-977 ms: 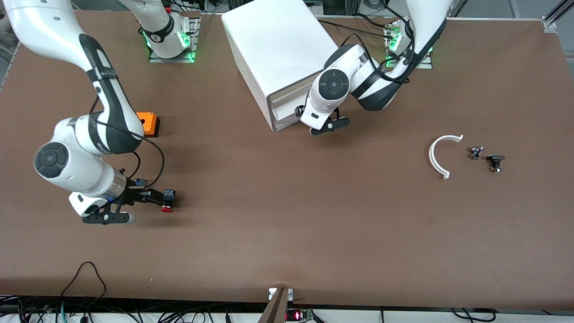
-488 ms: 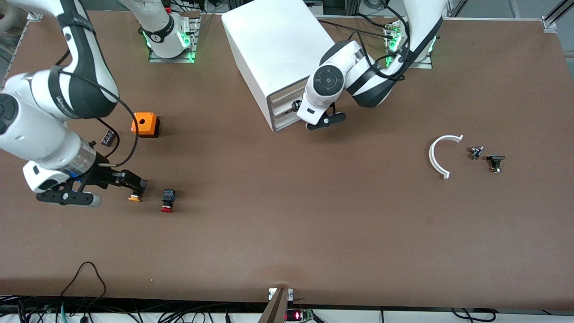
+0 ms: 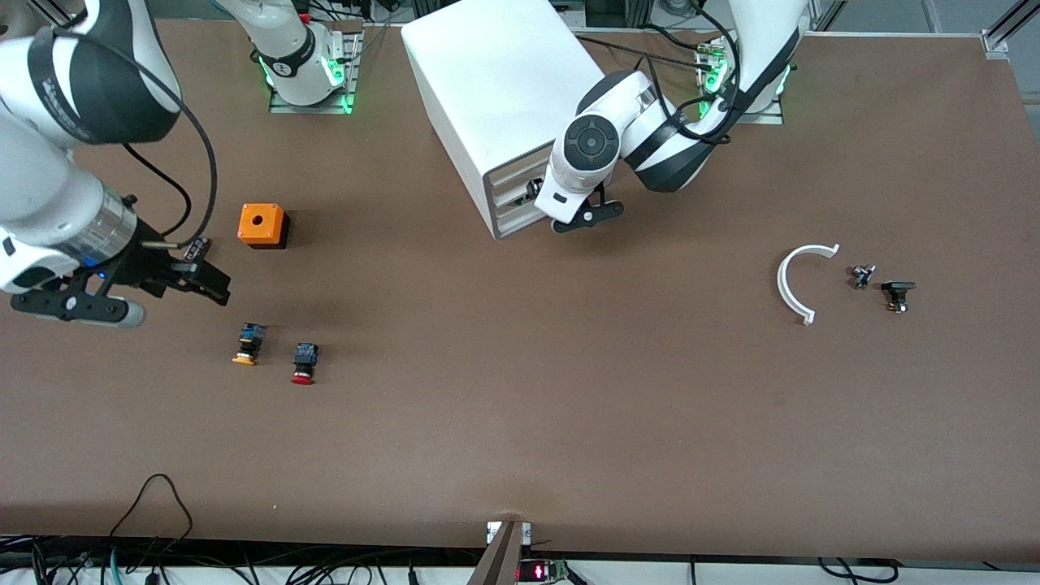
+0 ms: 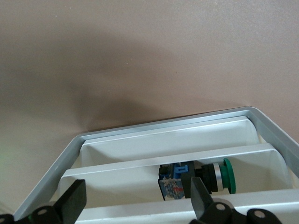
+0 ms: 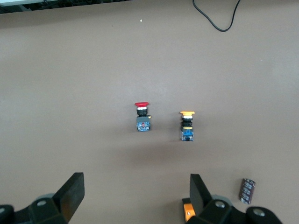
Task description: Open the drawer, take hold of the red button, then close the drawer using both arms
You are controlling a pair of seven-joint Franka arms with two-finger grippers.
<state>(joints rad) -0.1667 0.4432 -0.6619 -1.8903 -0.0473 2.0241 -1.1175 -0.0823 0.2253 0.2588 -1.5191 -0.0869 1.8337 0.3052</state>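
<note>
— Start at the right arm's end. What is the right hand doing?

— It hangs over bare surface close to the orange cube. Its fingers are spread wide and carry nothing. A small dark cylinder lies under it.

— And the button?

— The red-capped button lies on its side on the surface, nearer to the front camera than the cube and apart from the hand. Just beside it, toward the right arm's end, lies the orange-capped button, not touching it.

— Next along?

— The white cabinet stands between the two bases, its front turned toward the camera. The middle drawer looks nearly level with the ones above and below. I cannot tell whether it is pushed fully home.

— The left hand?

— The left hand is at the cabinet's front, fingers apart, gripping nothing. Its wrist view shows a green-capped button with a black-and-blue body in a gap between the drawer fronts. I cannot tell which drawer holds it.

— Anything toward the left arm's end?

— A white curved strip lies on the surface, with two small dark parts near it.
</note>
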